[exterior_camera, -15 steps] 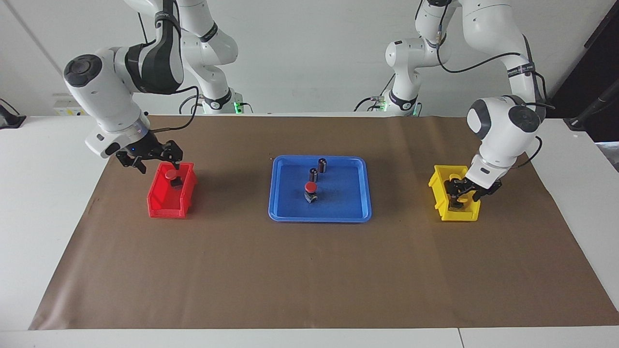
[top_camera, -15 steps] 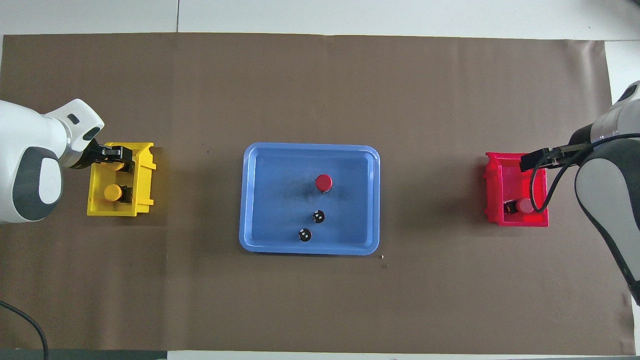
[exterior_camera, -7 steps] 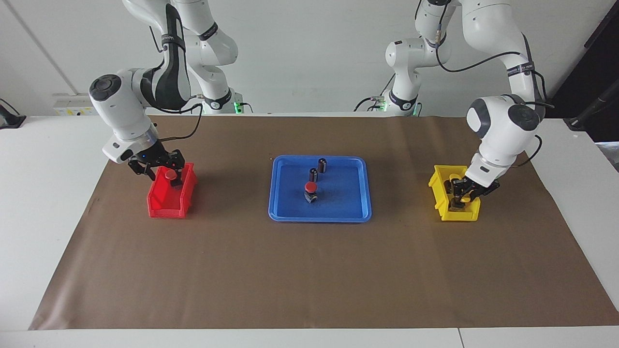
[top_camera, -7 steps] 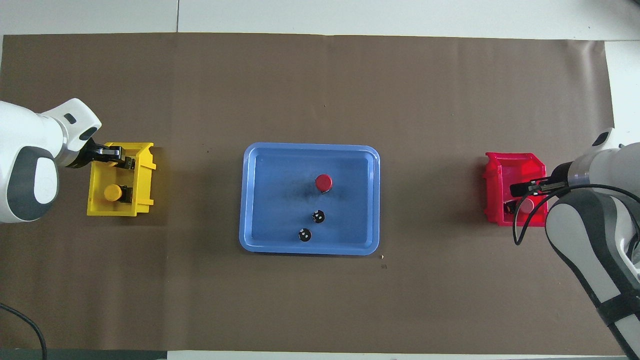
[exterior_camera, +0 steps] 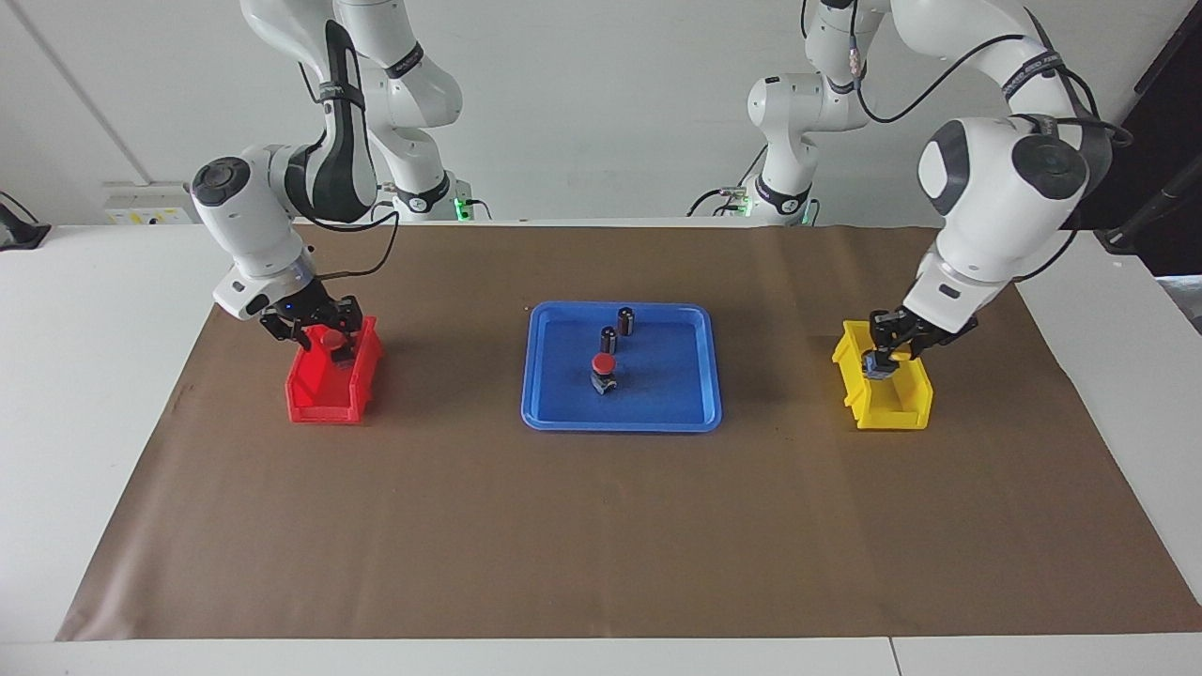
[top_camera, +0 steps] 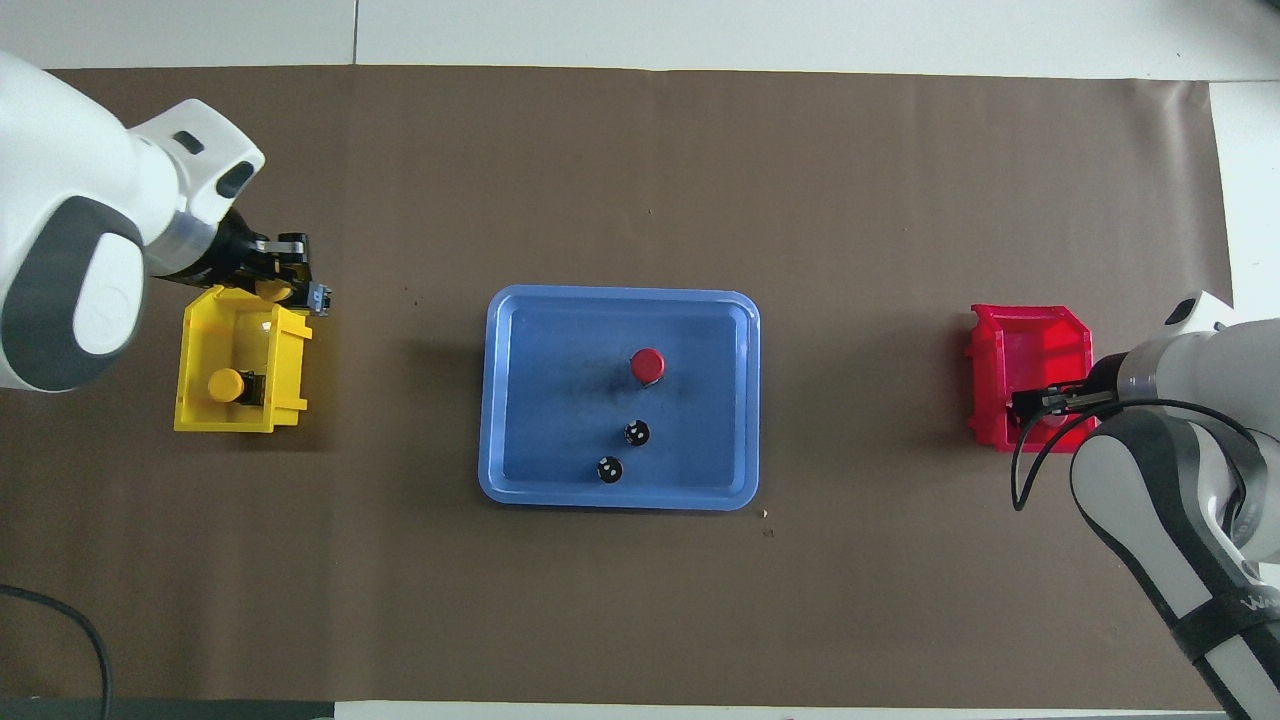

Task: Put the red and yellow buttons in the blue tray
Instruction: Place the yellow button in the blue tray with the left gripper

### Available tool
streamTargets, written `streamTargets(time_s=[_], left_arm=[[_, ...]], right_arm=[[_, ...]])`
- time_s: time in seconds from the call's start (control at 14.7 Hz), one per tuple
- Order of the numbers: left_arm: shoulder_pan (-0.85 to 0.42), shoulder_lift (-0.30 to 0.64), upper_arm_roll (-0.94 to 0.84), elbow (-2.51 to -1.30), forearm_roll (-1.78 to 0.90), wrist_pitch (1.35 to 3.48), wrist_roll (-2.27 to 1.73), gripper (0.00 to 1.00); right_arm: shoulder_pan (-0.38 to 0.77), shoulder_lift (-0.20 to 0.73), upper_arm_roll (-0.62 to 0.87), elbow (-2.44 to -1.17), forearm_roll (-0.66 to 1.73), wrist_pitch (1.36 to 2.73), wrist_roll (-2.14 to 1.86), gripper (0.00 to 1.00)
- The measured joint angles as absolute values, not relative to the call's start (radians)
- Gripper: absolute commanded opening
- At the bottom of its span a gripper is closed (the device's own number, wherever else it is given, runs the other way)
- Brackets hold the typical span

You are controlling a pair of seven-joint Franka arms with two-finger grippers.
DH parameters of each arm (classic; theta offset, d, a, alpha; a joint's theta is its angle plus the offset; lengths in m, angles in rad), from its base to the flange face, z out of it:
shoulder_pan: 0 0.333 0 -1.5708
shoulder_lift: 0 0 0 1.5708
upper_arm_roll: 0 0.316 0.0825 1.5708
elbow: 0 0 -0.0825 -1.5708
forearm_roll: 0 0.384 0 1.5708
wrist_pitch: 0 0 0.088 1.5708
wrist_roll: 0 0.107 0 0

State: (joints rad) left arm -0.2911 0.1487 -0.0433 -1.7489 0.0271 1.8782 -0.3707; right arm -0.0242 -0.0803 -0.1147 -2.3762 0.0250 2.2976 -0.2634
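My left gripper (exterior_camera: 883,360) was up over the yellow bin (exterior_camera: 884,399), squeezed on a yellow button (top_camera: 272,290). My right gripper (exterior_camera: 324,343) sat in the red bin (exterior_camera: 331,387) around a red button (exterior_camera: 331,336); I could not tell its grip. Another red button (exterior_camera: 604,364) stood in the blue tray (exterior_camera: 676,413).

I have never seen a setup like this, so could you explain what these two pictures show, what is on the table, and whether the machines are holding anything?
These are two white robot arms, each ending in a two-finger gripper. One picture looks across the table at them; the other looks down from above their end.

On brown paper sits a shallow rectangular blue plastic tray, holding one red-capped push button and two dark cylinders with silvery tops.

The left gripper is shut on a yellow-capped push button, lifted over the small yellow plastic bin; a second yellow button lies inside.

The right gripper reaches into the small red plastic bin around another red button. Whether it grips yet, I cannot tell.
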Motion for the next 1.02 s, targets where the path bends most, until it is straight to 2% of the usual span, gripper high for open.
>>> streamTargets(time_s=[0.2,0.41,0.48,0.54,0.61,0.68,0.75,0.82,0.88,1.02], left_arm=[[-0.49,0.169,-0.05,-1.813,0.027,1.995,-0.656,0.02],[-0.616,0.213,-0.05,-1.852,0.027,2.086,-0.817,0.02],[-0.637,0.231,-0.05,-1.858,0.027,2.11,-0.843,0.02],[-0.651,0.251,-0.049,-1.862,0.027,2.138,-0.868,0.04],[-0.659,0.271,-0.048,-1.864,0.027,2.161,-0.886,0.13],[-0.663,0.291,-0.048,-1.864,0.027,2.181,-0.895,0.35],[-0.663,0.307,-0.046,-1.864,0.027,2.202,-0.898,0.73],[-0.662,0.315,-0.042,-1.863,0.027,2.213,-0.898,0.92],[-0.662,0.316,-0.038,-1.86,0.028,2.215,-0.898,1.0],[-0.661,0.314,-0.03,-1.846,0.048,2.185,-0.896,1.0]], right_arm=[[-0.024,-0.082,-0.115,-2.384,0.025,2.298,-0.263,0.68],[-0.024,-0.084,-0.115,-2.392,0.025,2.298,-0.265,0.62],[-0.024,-0.084,-0.115,-2.396,0.025,2.298,-0.267,0.56],[-0.026,-0.085,-0.115,-2.4,0.025,2.298,-0.276,0.42],[-0.034,-0.086,-0.114,-2.404,0.025,2.298,-0.294,0.3],[-0.045,-0.087,-0.114,-2.407,0.025,2.298,-0.316,0.25],[-0.055,-0.087,-0.115,-2.407,0.025,2.298,-0.334,0.25],[-0.06,-0.088,-0.115,-2.406,0.025,2.298,-0.345,0.25],[-0.059,-0.089,-0.114,-2.397,0.025,2.29,-0.346,0.25],[-0.056,-0.087,-0.107,-2.329,0.025,2.203,-0.346,0.25]])
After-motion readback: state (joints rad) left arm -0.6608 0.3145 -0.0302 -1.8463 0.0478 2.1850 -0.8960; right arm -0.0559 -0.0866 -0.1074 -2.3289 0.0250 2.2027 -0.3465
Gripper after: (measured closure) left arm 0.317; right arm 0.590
